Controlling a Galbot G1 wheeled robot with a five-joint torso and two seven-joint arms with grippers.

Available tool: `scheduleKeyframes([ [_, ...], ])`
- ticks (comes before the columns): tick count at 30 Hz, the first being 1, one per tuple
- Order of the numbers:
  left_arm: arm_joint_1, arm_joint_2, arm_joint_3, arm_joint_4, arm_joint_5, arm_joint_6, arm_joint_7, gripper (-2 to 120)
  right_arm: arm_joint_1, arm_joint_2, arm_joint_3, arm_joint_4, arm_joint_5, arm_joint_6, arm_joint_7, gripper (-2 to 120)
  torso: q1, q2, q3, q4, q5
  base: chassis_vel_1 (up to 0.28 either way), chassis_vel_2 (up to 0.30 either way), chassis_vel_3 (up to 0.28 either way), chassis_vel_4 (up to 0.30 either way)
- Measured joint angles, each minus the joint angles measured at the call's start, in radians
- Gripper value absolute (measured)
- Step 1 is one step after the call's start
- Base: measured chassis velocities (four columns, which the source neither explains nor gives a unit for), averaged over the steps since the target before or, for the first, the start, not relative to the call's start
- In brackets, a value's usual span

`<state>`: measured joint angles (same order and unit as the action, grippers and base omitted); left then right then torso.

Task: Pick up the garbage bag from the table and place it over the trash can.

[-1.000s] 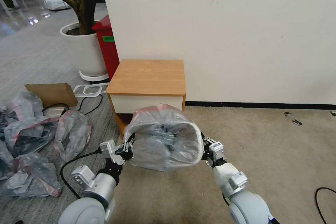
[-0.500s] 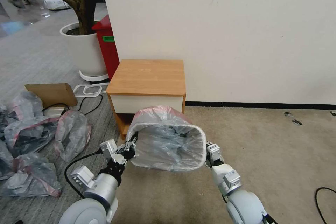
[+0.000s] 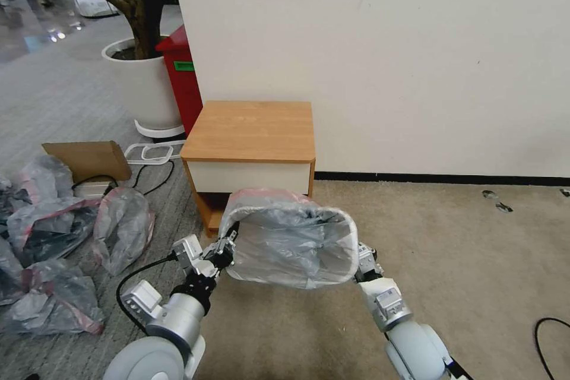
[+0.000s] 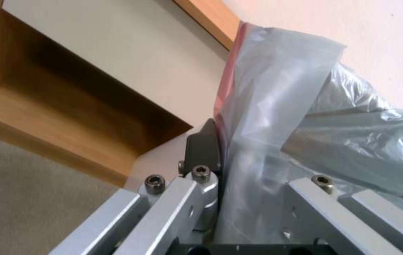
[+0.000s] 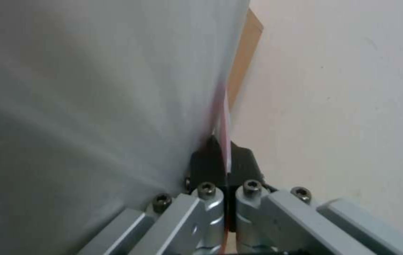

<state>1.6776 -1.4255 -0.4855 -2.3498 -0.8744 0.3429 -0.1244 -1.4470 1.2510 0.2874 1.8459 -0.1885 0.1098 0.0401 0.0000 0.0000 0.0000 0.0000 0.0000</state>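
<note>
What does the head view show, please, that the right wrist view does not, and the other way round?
Head view: the trash can, draped in the garbage bag, sits between both arms, with the left gripper at one side of it and the right gripper at the other. The table, red bin and planter stand behind.

Right wrist view: the right gripper's fingers are closed on the bag's pink-red edge.

Both: the bag, the right gripper, the table's orange-brown wood, the white wall.
</note>
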Motion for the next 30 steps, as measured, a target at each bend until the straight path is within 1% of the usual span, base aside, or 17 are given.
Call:
scheduleKeyframes([
  [4,0.000,-0.009,0.000,0.000,0.000,0.000,-0.002,4,0.000,-0.001,-0.001,0.003,-0.005,0.001,0.003,0,0.000,0.000,0.000,0.0000,0.0000,0.000,0.000,0.000,0.000],
  [8,-0.002,-0.014,0.000,-0.004,-0.004,0.001,-0.006,4,0.002,0.004,0.001,-0.003,-0.041,0.007,0.008,0,0.000,0.000,0.000,0.0000,0.0000,0.000,0.000,0.000,0.000],
  [16,0.001,-0.026,0.000,-0.009,-0.013,0.004,-0.009,4,0.011,0.012,0.023,-0.023,-0.155,0.027,0.049,0,0.000,0.000,0.000,0.0000,0.0000,0.000,0.000,0.000,0.000],
  [29,-0.003,-0.024,-0.007,-0.012,-0.017,0.008,-0.019,4,0.007,0.007,0.034,-0.036,-0.177,0.035,0.061,0,0.000,0.000,0.000,0.0000,0.0000,0.000,0.000,0.000,0.000],
  [30,-0.005,-0.024,-0.011,-0.012,-0.018,0.009,-0.022,4,0.004,0.007,0.032,-0.036,-0.176,0.041,0.062,2,0.000,0.000,0.000,0.0000,0.0000,0.000,0.000,0.000,0.000],
])
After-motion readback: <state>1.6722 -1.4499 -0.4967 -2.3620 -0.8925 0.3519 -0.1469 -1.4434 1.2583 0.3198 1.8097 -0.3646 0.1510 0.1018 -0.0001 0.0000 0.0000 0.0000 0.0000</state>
